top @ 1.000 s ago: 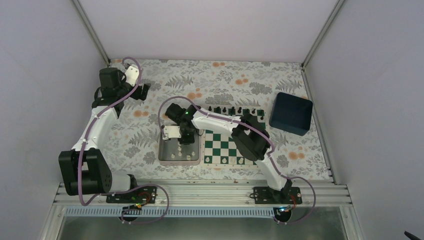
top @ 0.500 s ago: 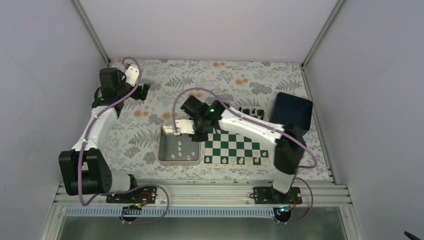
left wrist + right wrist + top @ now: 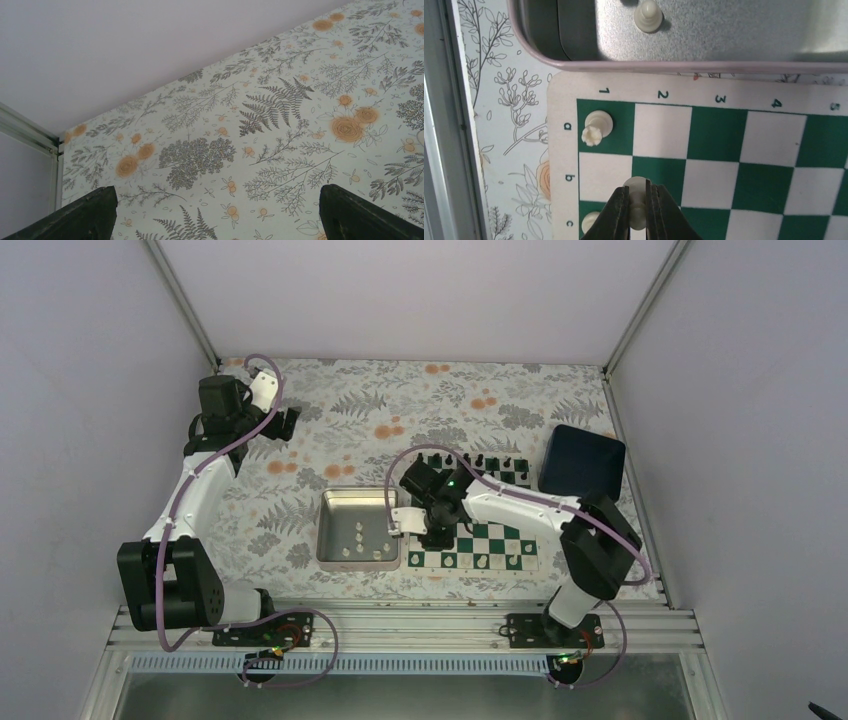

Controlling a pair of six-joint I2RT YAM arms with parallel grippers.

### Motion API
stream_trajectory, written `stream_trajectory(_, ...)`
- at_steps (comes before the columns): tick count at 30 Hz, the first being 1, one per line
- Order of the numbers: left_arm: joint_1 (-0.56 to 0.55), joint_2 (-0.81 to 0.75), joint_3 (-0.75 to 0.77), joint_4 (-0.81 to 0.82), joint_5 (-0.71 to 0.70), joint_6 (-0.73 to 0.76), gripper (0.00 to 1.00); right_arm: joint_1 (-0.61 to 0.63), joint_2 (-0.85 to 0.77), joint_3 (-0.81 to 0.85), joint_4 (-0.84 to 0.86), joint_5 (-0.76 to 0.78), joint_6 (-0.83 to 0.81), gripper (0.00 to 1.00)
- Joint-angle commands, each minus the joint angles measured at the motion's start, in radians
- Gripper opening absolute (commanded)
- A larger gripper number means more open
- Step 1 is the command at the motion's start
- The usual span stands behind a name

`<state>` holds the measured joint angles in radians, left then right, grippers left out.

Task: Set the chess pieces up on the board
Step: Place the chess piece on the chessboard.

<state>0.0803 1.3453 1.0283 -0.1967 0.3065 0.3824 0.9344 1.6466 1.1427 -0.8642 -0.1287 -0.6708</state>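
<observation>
**R gripper holds a white piece over the board**

R gripper (image 3: pixel 638 191) is clenched on a small white piece (image 3: pixel 634 182), low in the middle of the R wrist pic. The piece is over the board (image 3: pixel 769 150), in row b, near the line btw 1 & 2. Can't tell if it touches. A white rook (image 3: pixel 596 128) stands on a1, up-left of it. A second white piece (image 3: pixel 590 221) peeks out at row c, at the bottom. A white pawn (image 3: pixel 647 15) sits in the metal tray (image 3: pixel 744 35) at the top.

Top view: the board is center-right, w/ the tray just left of it. A blue box (image 3: pixel 582 466) is up-right of the board. Black pieces (image 3: pixel 478 460) line the board's far edge. L gripper (image 3: pixel 290 423), upper left, is spread wide w/ nothing in it, over the flower cloth (image 3: pixel 280 115).
</observation>
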Motion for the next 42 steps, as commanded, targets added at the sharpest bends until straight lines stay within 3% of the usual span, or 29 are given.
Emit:
stream_trajectory(1, -0.003, -0.020, 0.006, 0.020, 0.001, 0.008, 1.00, -0.001, 0.062, -0.022, 0.100, -0.045, 0.015, 0.06)
stream_trajectory(15, -0.002, -0.015, -0.004, 0.028, 0.003, 0.012, 1.00, -0.005, 0.170, 0.013, 0.143, -0.048, 0.005, 0.07)
stream_trajectory(30, -0.002, -0.012, -0.003, 0.028, 0.003, 0.012, 1.00, -0.042, 0.198, 0.031, 0.161, -0.029, -0.009, 0.06)
stream_trajectory(42, -0.002, -0.006, 0.000, 0.027, 0.004, 0.013, 1.00, -0.043, 0.175, 0.060, 0.106, -0.100, -0.019, 0.06)
